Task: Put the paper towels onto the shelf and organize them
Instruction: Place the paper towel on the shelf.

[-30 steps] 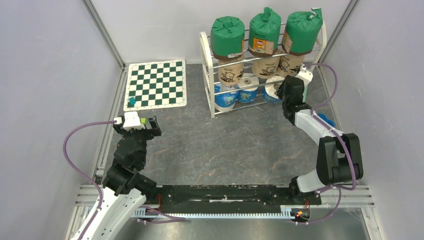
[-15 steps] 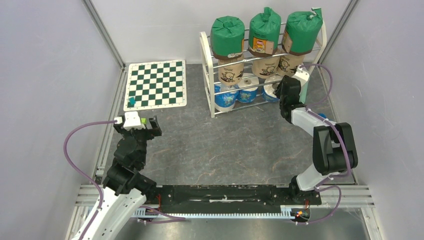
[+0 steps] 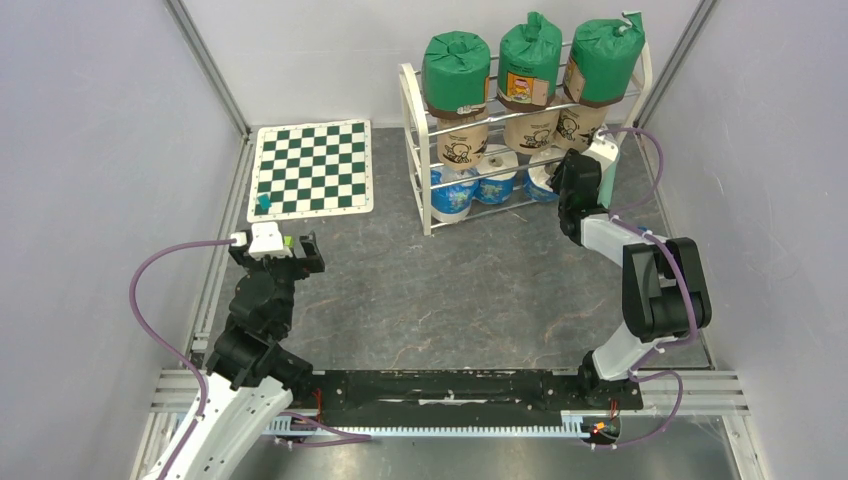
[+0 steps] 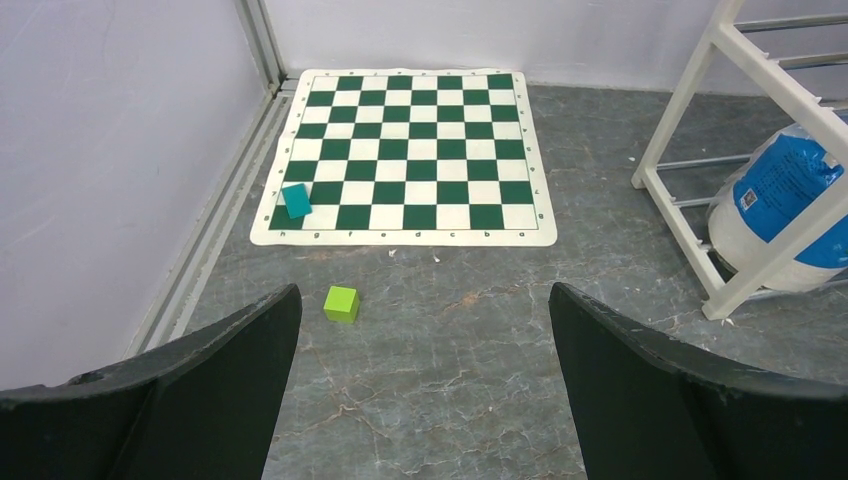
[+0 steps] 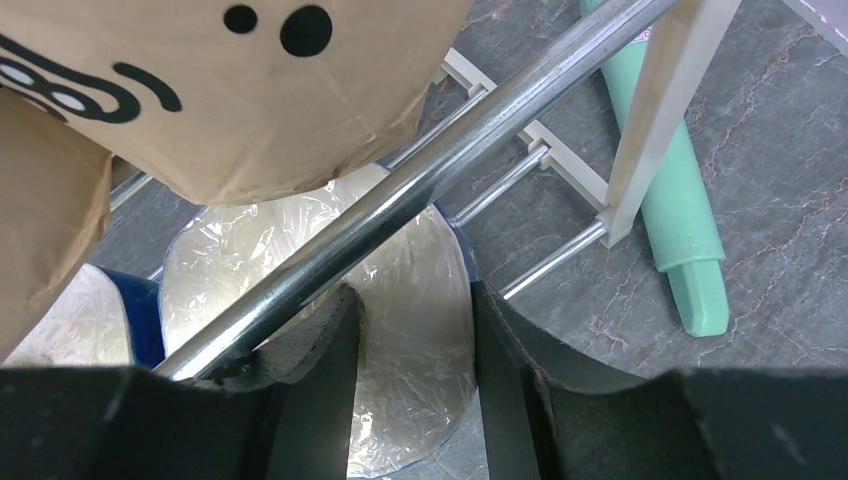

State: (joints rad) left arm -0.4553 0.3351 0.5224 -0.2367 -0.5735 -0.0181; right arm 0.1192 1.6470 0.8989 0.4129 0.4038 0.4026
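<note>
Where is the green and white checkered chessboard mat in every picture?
Top external: the green-and-white checkered chessboard mat lies flat at upper left, left of the white-framed shelf.
Left wrist: the mat is at top centre, the shelf at the right edge.
Right wrist: the mat is not in it.
Shared landmark: the shelf, seen in all three views.

Lab test cell; grey panel walls, aluminium rails.

Glossy metal rod (smooth), crinkly plastic wrap
</note>
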